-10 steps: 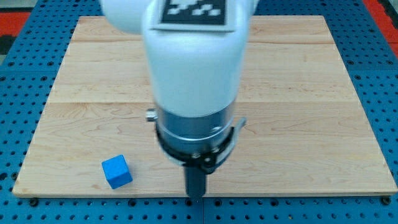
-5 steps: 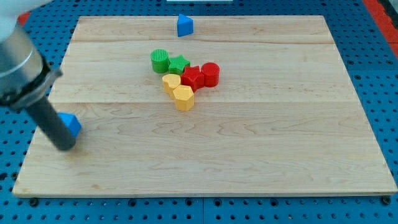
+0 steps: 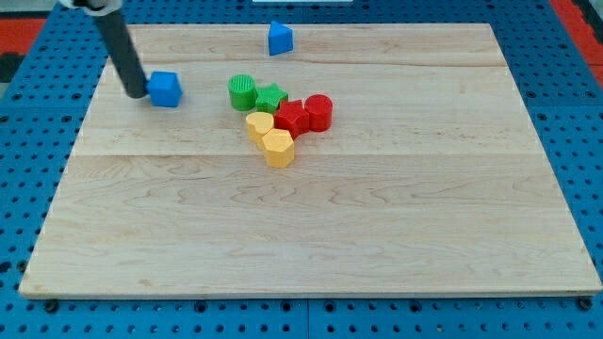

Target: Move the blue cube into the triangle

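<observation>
The blue cube (image 3: pixel 165 88) sits on the wooden board (image 3: pixel 311 235) at the upper left. My tip (image 3: pixel 135 93) rests just left of it, touching or nearly touching its left side; the dark rod rises to the view's top left. A blue triangle block (image 3: pixel 280 38) stands at the board's top edge, right of the cube.
A cluster sits at the board's centre-top: a green cylinder (image 3: pixel 242 92), a green star (image 3: pixel 271 97), a red star (image 3: pixel 294 117), a red cylinder (image 3: pixel 318 112), a yellow heart (image 3: pixel 259 125) and a yellow hexagon (image 3: pixel 278 148).
The blue cube has moved up the left side of the board and to the right. My tip has followed it, and is now at its left.
</observation>
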### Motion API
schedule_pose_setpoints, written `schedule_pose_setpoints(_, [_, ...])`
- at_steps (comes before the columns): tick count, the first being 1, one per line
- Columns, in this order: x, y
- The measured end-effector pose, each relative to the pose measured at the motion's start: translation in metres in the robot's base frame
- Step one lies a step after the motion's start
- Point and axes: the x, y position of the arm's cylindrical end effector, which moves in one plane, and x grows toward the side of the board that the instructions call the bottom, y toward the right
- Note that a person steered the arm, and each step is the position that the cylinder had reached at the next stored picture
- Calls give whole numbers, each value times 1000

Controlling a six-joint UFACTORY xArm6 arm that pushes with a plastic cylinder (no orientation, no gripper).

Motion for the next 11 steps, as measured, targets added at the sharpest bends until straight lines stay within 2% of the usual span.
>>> schedule_pose_setpoints(3, [-1,40])
schedule_pose_setpoints(4, [-41,104])
schedule_pose_setpoints(5, [-64,141])
schedule_pose_setpoints(6, [-35,139])
schedule_pose_setpoints(7, [-26,191])
schedule_pose_setpoints(8, [-63,188])
schedule_pose_setpoints(9, [-71,175])
schedule_pose_setpoints(10, [-63,236])
schedule_pose_setpoints(11, [-63,254])
